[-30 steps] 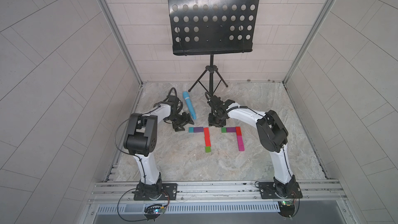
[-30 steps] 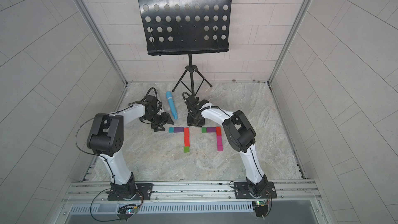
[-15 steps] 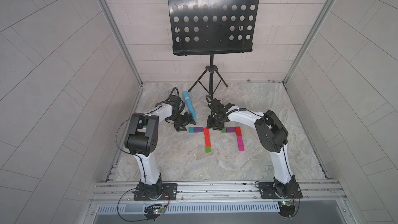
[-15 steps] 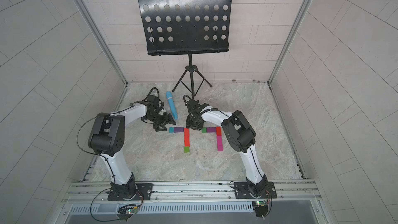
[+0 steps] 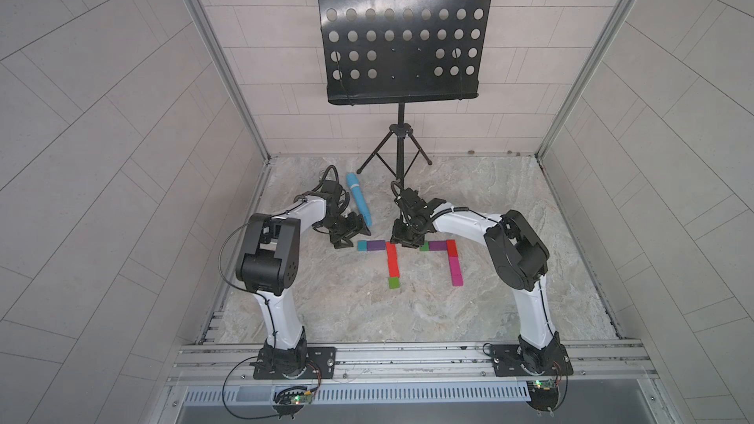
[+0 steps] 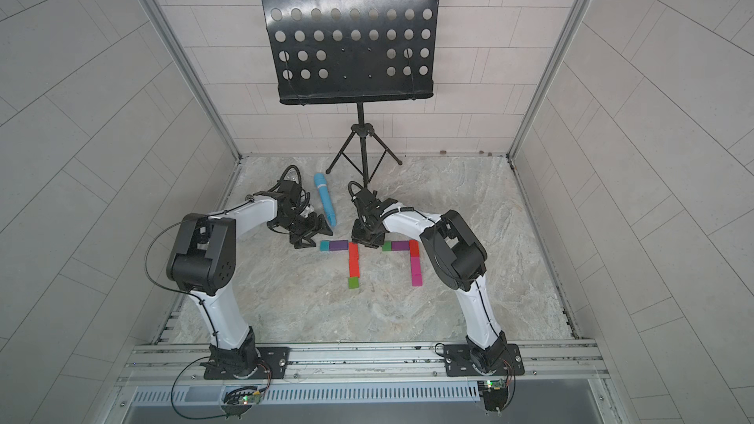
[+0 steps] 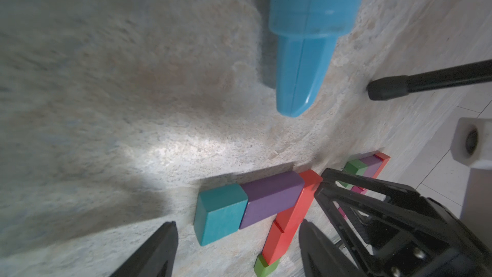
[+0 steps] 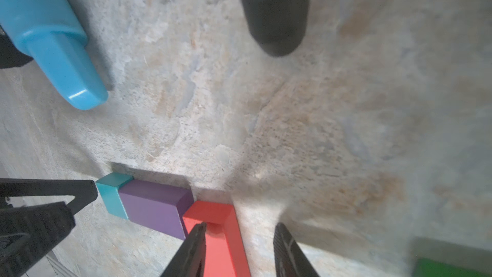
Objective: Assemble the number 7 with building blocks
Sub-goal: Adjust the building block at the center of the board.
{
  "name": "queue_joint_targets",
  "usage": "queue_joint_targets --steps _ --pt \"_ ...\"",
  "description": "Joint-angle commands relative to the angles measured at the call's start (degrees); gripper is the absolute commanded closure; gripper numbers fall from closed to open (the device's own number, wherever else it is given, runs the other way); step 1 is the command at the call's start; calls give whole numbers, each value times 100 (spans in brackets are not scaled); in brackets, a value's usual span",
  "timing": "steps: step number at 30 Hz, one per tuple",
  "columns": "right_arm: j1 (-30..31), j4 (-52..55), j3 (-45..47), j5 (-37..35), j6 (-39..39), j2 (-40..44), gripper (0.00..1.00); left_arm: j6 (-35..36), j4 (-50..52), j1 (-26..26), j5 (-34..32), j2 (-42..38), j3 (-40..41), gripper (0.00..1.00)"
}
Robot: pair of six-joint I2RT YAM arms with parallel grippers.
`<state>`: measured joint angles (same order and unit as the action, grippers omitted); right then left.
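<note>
1. Your right gripper [image 8: 239, 226] has its fingers [image 8: 290, 251] apart and isn't pinching anything. One finger sits over the top end of the red block [image 8: 221, 238], and the other stands clear of it above bare floor.
2. Your left gripper [image 7: 237, 223] is spread wide and empty. Its fingers [image 7: 159, 249] hang low right beside the narrow tip of the blue microphone [image 7: 303, 62], aimed at the teal block [image 7: 221, 214].
3. The building blocks nearest the microphone's tip already make a 7. The teal block touches the purple block [image 7: 271, 195] to form the top bar. In a top view the red block [image 5: 392, 259] runs down from the bar's end, away from the microphone, and finishes in a green block [image 5: 394, 282].
4. A second 7 lies on the far side of that one from the microphone. It's a green square [image 5: 424, 245], a purple bar [image 5: 437, 245] and a red corner [image 5: 451, 247], then a magenta leg [image 5: 455, 271].
5. In both top views your right gripper [image 6: 365, 238] hovers between the two 7s, well past the microphone's tip.
</note>
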<state>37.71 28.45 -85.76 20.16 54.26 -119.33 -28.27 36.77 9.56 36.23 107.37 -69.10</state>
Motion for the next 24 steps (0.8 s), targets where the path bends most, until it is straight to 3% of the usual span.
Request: queue_joint_targets --steps 1,24 --pt "71 -56 103 -65 74 309 55 -20 -12 37 55 -41 35 21" --pt "182 -103 106 -67 212 305 55 -127 -109 97 112 -107 119 22"
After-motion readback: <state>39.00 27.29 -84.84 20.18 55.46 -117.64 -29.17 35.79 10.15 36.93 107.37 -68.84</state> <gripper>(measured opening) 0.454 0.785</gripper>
